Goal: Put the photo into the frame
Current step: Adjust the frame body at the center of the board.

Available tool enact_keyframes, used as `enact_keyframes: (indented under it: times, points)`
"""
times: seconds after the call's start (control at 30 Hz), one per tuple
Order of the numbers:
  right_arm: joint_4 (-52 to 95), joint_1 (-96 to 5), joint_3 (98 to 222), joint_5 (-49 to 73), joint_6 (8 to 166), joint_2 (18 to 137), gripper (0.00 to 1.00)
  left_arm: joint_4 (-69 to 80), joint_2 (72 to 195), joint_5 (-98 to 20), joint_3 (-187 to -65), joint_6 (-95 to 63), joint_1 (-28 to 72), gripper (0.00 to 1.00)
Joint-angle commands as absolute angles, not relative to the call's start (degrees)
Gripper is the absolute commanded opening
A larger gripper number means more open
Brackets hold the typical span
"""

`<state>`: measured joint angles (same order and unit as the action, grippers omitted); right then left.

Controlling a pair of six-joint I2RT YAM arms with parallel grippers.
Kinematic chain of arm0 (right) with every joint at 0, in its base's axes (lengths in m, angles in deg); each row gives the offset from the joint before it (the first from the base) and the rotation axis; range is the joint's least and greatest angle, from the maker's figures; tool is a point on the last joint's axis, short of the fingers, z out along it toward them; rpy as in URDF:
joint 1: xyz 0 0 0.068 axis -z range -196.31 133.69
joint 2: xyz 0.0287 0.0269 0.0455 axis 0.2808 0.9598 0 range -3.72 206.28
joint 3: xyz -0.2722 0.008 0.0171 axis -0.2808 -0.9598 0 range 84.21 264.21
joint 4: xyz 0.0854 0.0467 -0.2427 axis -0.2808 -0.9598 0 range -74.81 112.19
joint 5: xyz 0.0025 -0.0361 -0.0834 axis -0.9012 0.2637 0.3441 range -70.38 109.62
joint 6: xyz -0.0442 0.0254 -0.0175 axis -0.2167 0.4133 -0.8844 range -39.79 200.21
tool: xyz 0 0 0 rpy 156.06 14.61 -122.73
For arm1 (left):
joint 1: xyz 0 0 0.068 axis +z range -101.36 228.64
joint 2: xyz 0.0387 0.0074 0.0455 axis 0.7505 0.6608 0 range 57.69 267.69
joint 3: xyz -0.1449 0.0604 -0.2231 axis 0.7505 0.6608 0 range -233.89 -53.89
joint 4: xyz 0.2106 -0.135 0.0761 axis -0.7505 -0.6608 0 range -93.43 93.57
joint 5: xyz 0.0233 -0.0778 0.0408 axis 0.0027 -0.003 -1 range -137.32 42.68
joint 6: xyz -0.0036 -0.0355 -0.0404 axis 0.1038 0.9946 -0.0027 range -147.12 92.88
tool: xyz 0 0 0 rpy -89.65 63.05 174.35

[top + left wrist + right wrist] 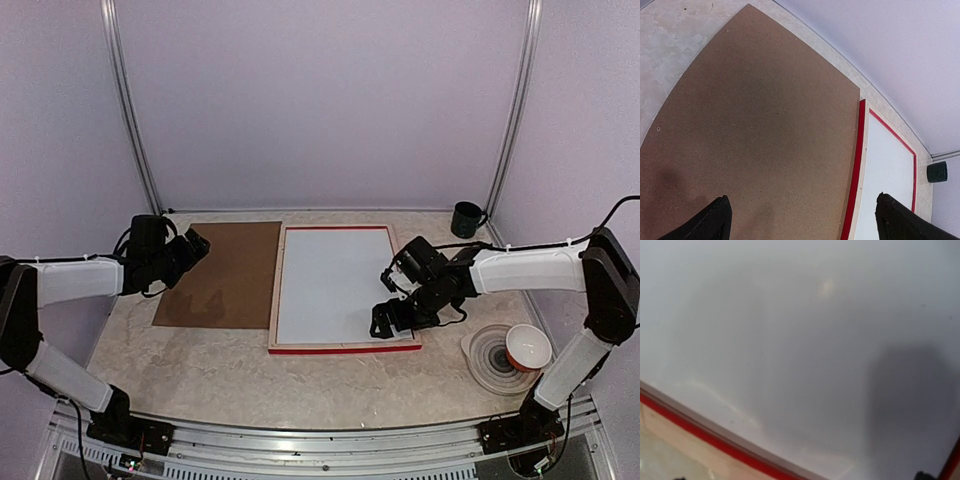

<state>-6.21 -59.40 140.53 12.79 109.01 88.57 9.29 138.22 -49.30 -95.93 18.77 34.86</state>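
Observation:
The frame [340,349] lies flat mid-table, its red edges [856,170] round pale wood [670,432]. A plain white sheet [330,285] fills it; no printed side shows, so I cannot tell if this is the photo lying face down. My right gripper [388,298] hovers low over the sheet [790,330] near the frame's near right corner. It is open, and only its fingertips [925,475] show at the picture's bottom edge. My left gripper [805,220] is open above the brown board's back left part, holding nothing.
A brown backing board [225,272] lies left of the frame, touching its side [755,130]. A dark mug [466,218] stands at the back right. A red-and-white bowl [527,346] sits on stacked plates [490,362] at the near right.

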Motion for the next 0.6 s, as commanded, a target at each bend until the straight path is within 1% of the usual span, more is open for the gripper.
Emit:
enact_keyframes:
  times: [0.0, 0.17, 0.27, 0.57]
  points:
    - [-4.72, -60.14, 139.6, 12.59, 110.04, 90.32, 0.99, 12.17, 136.59, -48.61, -93.36, 21.51, 37.04, 0.99]
    - [-3.78, -60.2, 139.11, 12.6, 110.52, 90.96, 0.99, 17.91, 136.2, -44.55, -88.87, 23.15, 38.98, 0.99]
    - [-3.89, -60.16, 138.98, 12.76, 110.51, 91.65, 0.99, 21.18, 134.83, -44.95, -85.74, 25.14, 39.38, 0.99]
    - [-4.17, -60.25, 138.31, 12.46, 110.38, 92.42, 0.99, 15.83, 136.02, -48.81, -87.87, 25.23, 40.11, 0.99]
